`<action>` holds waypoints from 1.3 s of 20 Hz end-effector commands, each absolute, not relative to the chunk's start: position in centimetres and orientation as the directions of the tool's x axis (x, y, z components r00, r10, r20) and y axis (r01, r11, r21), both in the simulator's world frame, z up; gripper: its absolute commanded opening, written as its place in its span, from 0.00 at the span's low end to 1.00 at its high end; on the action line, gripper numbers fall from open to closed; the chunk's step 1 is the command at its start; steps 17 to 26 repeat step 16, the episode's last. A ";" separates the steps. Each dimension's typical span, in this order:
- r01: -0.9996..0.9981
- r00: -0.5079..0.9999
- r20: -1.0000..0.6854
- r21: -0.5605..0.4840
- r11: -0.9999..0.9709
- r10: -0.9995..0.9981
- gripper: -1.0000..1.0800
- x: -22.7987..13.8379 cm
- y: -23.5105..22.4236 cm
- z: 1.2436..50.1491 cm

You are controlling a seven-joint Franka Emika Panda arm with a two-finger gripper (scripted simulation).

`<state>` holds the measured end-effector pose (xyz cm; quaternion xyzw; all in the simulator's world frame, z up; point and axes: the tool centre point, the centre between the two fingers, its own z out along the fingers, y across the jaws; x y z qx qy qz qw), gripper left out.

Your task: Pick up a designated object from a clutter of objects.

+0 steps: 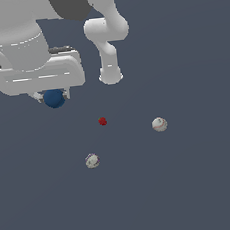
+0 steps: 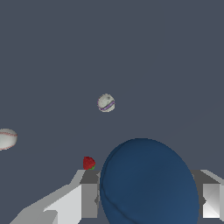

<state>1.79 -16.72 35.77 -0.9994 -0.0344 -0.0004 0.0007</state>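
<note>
We have the blue ball [image 1: 54,98] between the fingers of our gripper [image 1: 53,97], and that is the main part of the job done as far as we can judge. In the wrist view the blue ball [image 2: 148,181] fills the space between the two fingers [image 2: 87,199], one on each side and both against it, so we read the gripper [image 2: 148,201] as clamped on the ball.

Whether the ball is already clear of the worktop [image 1: 195,189] we cannot tell for sure. No edge of the worktop shows in either view, and there is no shadow to judge height by. In the wrist view the other things look small and far off, which suggests to us that we are some way above the surface, but that is a judgement only.

The rest of the clutter lies apart from the ball and from each other. The small red lump [image 1: 102,121] sits nearest the gripper, with one white ball [image 1: 159,124] off toward the exterior view's right and the other white ball [image 1: 92,160] further away from the arm. None of them touches the gripper or the blue ball.

What is left, as we see it, is to raise the ball well clear and hold it steady. The ball is smooth and round, so we think it could slip if the grip is off centre.
</note>
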 end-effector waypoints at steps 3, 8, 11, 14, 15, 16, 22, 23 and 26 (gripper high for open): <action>0.070 0.998 0.000 -0.001 -0.998 0.070 0.00 2.1 -19.1 38.3; 0.070 0.998 0.000 0.000 -0.998 0.070 0.00 2.4 -20.6 39.9; 0.070 0.998 0.000 0.000 -0.998 0.070 0.00 2.5 -21.1 40.5; 0.070 0.998 0.000 0.000 -0.998 0.070 0.00 2.5 -21.4 40.8; 0.070 0.998 0.000 0.000 -0.998 0.070 0.00 2.5 -21.5 40.8; 0.070 0.998 0.000 0.000 -0.998 0.070 0.00 2.5 -21.5 40.8; 0.070 0.998 0.000 0.000 -0.998 0.070 0.00 2.5 -21.5 40.8; 0.070 0.998 0.000 0.000 -0.998 0.070 0.00 2.5 -21.5 40.8; 0.070 0.998 0.000 0.000 -0.998 0.070 0.00 2.5 -21.5 40.8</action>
